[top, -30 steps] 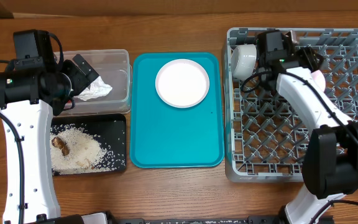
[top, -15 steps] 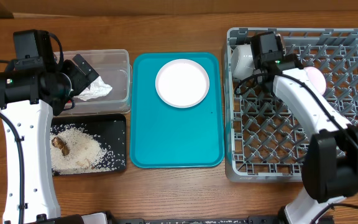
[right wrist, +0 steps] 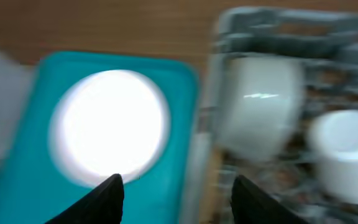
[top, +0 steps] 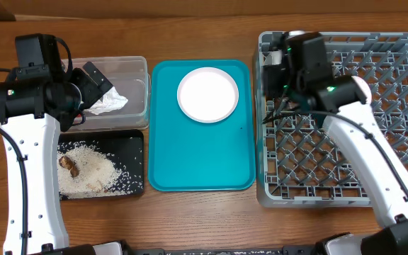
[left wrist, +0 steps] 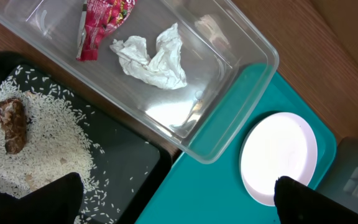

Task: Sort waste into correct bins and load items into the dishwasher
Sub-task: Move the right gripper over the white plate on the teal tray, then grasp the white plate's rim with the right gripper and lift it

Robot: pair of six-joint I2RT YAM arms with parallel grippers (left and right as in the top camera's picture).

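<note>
My left gripper (top: pixel 89 92) (left wrist: pixel 182 205) hangs open and empty high over the clear tub (left wrist: pixel 229 93), which holds the red wrapper (left wrist: pixel 101 25) and the crumpled napkin (left wrist: pixel 151 56). Beside it, the black tray (left wrist: pixel 123 168) carries loose rice (left wrist: pixel 36 149) and a brown lump (left wrist: pixel 11 124). The pale plate (top: pixel 207 94) (right wrist: pixel 110 127) lies on the teal tray (top: pixel 200 163). My right gripper (right wrist: pixel 179 202) (top: pixel 282 64) is open and empty above the dish rack's (top: pixel 346 120) far left corner. In its blurred wrist view, a grey-white bowl (right wrist: pixel 260 109) and a pale cup (right wrist: pixel 347 152) sit in the rack.
The teal tray lies between the bins and the rack. The rack's upright pegs (top: pixel 388 71) stick up under the right arm. Bare wooden table (top: pixel 204 219) runs along the front edge.
The right gripper has moved left toward the bowl at the rack's far left corner, its jaws spreading wider, and now covers the bowl from above. The left arm has not moved.
</note>
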